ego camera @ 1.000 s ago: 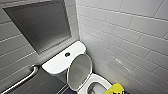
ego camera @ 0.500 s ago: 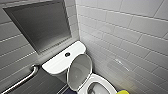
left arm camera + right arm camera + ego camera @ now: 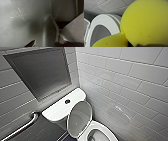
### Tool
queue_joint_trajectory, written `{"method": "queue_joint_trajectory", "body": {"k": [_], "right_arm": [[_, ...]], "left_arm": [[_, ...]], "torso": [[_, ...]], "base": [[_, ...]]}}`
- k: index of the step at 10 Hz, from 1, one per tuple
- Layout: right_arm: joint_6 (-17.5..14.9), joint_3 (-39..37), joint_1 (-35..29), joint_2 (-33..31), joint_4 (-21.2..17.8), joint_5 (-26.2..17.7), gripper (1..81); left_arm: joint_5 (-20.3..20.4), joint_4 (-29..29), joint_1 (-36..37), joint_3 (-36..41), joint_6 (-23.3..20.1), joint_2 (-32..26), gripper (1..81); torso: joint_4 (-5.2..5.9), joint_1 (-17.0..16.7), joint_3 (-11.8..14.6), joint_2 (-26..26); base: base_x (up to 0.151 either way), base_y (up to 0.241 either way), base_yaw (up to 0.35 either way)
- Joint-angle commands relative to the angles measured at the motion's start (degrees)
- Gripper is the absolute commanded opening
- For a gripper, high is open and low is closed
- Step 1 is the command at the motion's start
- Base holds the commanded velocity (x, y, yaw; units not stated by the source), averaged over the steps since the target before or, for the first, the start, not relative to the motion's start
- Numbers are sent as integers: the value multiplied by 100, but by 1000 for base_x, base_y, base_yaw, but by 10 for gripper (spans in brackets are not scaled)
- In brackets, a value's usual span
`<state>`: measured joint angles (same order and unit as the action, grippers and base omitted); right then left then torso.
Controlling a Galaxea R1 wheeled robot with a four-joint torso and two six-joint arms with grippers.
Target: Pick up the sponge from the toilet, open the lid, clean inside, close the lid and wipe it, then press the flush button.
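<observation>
The white toilet (image 3: 62,108) stands in the corner with its lid (image 3: 79,119) raised against the tank. The seat ring (image 3: 100,130) and the open bowl lie below the lid. A round flush button (image 3: 67,101) sits on the tank top. In the right wrist view the yellow-green sponge (image 3: 144,23) looms very close and folded, and my right gripper is shut on it. Behind the sponge lies the white seat ring (image 3: 102,21) around the bowl opening. My left gripper (image 3: 50,44) is open with nothing in it, one dark fingertip (image 3: 31,43) over a grey surface.
A metal grab bar (image 3: 22,127) runs along the left wall below a recessed grey niche (image 3: 42,72). White tiled wall (image 3: 125,84) closes in right beside the toilet. In the left wrist view a pale shape (image 3: 73,31) lies beside a thin curved edge (image 3: 56,31).
The yellow sponge that showed at the bottom edge of the head view beside the bowl has slid down past that edge. The toilet and lid have not moved.
</observation>
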<state>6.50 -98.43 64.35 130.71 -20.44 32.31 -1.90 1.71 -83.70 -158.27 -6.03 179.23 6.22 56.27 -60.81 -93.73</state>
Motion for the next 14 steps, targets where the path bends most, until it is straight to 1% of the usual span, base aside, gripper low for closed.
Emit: {"method": "queue_joint_trajectory", "body": {"k": [1,3,5,6,7,8,9,10,12,13,14], "right_arm": [[-78,622,161,-551,-47,3,10],[-87,948,346,-727,-21,188,10],[-114,1247,294,-824,23,215,10],[-226,1388,197,-842,23,171,10],[-404,1529,57,-851,-30,127,10],[-570,1730,-135,-929,-56,-64,10],[-623,1801,-330,-973,-118,-345,10],[-650,1837,-480,-991,-127,-453,10],[-659,1872,-839,-982,-127,-838,10],[-659,1794,-1032,-913,-144,-1066,10],[-659,1547,-1331,-736,-232,-1455,10]], "left_arm": [[-469,14,-55,24,-47,43,811],[-478,14,-63,24,-47,43,811],[-469,14,-63,24,-47,43,811],[-469,14,-63,24,-47,43,811],[-469,14,-55,24,-47,43,811],[-469,14,-55,24,-47,52,811],[-469,14,-55,24,-47,52,811],[-469,14,-55,24,-47,52,811],[-469,14,-55,24,-47,52,811],[-469,14,-55,24,-47,52,811],[-469,14,-55,24,-47,52,811]], "torso": [[0,0,0,0],[0,0,0,0],[0,0,0,0],[0,0,0,-2],[0,0,0,-2],[0,0,0,-2],[0,0,0,-2],[0,0,0,-2],[0,0,0,-2],[0,0,0,-2],[0,0,0,-2]], "base": [[0,0,0],[0,0,0],[0,0,0],[0,0,0],[0,0,0],[0,0,0],[0,0,0],[0,0,0],[0,0,0],[0,0,0],[0,0,0]]}}
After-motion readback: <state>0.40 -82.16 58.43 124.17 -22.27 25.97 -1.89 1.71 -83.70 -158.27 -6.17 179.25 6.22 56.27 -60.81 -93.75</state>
